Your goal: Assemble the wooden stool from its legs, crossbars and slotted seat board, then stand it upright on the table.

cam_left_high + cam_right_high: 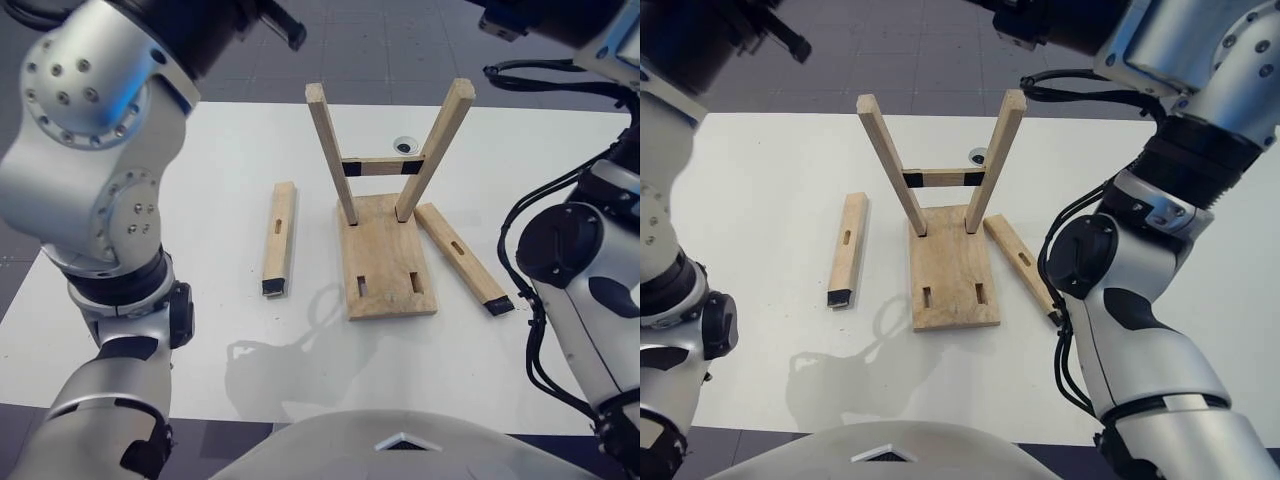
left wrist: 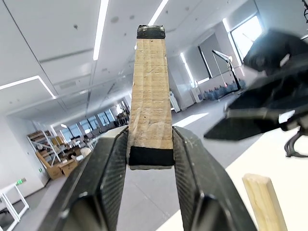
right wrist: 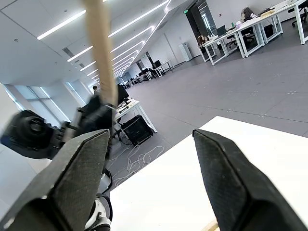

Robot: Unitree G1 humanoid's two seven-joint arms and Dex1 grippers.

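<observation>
Left wrist view: left gripper [image 2: 150, 139] is clamping a black-tipped wooden crossbar [image 2: 150, 86] aloft. Right gripper [image 3: 151, 137] is hovering, fingers spread, above white table [image 1: 450, 380].

Upright legs [image 1: 331, 155] and crossbar [image 1: 380, 166] wall off the far end of the seat board [image 1: 388, 275]; loose legs [image 1: 279, 238] flank it; the near desk [image 1: 440, 370] lies open.

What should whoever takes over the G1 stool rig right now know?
Left gripper: shut on a black-ended wooden bar. Right gripper: open, empty.
Seat board lies flat on the table. Two legs stand in its far slots, joined by a crossbar. One loose leg lies left of the board, another right.
Done: first leg pair.
Left: fit the loose legs into the empty near slots, probably with the held bar between, then stand the stool upright.
</observation>
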